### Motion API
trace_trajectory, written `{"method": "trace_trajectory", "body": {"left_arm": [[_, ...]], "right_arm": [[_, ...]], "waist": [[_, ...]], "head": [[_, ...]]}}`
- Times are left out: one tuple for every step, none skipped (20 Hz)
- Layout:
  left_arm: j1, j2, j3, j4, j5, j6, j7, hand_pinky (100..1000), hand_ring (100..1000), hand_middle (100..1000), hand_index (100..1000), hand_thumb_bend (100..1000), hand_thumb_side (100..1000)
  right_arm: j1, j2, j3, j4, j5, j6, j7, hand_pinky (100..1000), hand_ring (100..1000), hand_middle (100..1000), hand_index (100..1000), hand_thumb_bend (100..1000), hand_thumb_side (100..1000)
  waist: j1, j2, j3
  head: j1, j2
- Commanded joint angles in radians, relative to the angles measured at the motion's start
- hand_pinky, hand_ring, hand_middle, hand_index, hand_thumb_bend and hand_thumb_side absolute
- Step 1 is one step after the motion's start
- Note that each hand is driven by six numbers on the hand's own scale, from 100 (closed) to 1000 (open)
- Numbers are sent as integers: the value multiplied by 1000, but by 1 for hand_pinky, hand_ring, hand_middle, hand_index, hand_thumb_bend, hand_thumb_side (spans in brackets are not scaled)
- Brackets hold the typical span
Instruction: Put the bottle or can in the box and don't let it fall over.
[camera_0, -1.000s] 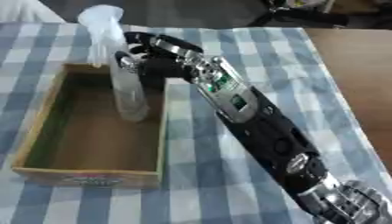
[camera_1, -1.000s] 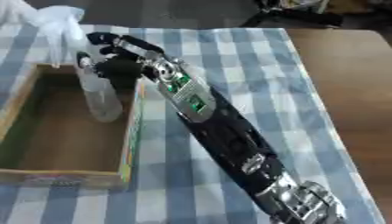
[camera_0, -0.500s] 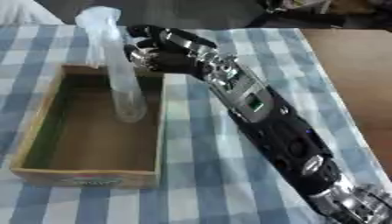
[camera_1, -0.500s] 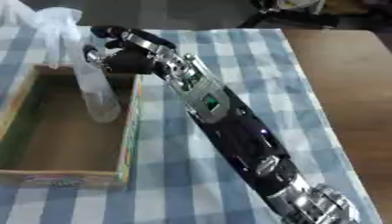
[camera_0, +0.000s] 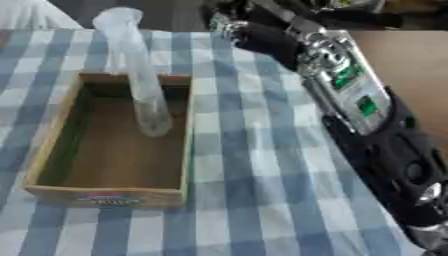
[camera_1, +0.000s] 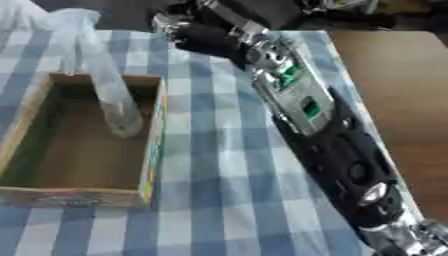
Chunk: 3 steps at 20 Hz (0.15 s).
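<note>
Item: 1 clear bottle, standing upright inside the box, base on the floor near the far right wall. Box: on a checked worktop. Right hand: apart from the bottle at the far edge; fingers' state cannot be told. Left hand: not shown. Risk: tall, narrow bottle could topple if the arm brushes it.

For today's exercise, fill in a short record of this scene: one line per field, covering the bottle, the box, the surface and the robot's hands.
Bottle: clear plastic bottle, standing in the box, leaning slightly, nothing holding it
Box: open wooden box, bottle near its far end
Surface: table with blue-and-white checked cloth
Right robot hand: at the far edge of the cloth, apart from the bottle, fingers not clear
Left robot hand: not in view
</note>
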<state>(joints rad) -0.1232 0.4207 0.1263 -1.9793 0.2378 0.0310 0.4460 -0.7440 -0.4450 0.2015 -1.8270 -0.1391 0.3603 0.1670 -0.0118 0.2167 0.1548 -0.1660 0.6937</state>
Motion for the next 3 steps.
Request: {"method": "trace_trajectory", "body": {"left_arm": [[-4,29,2,-21,-4,2,-7,481,677,675,701,100,681],[-5,29,-1,-21,-3,4,-10,481,677,675,701,100,681],[-7,29,-3,-21,-3,5,-13,481,677,675,701,100,681]], "right_arm": [[17,-96,-70,-89,-52,-4,-61,962,1000,1000,921,100,508],[33,-119,-88,-102,-65,-11,-80,960,1000,1000,920,100,513],[48,-139,-105,-110,-78,-20,-99,959,1000,1000,921,100,516]], "waist": [[9,-23,-8],[11,-24,-12],[14,-26,-17]], "head": [[24,12],[31,16],[40,21]]}}
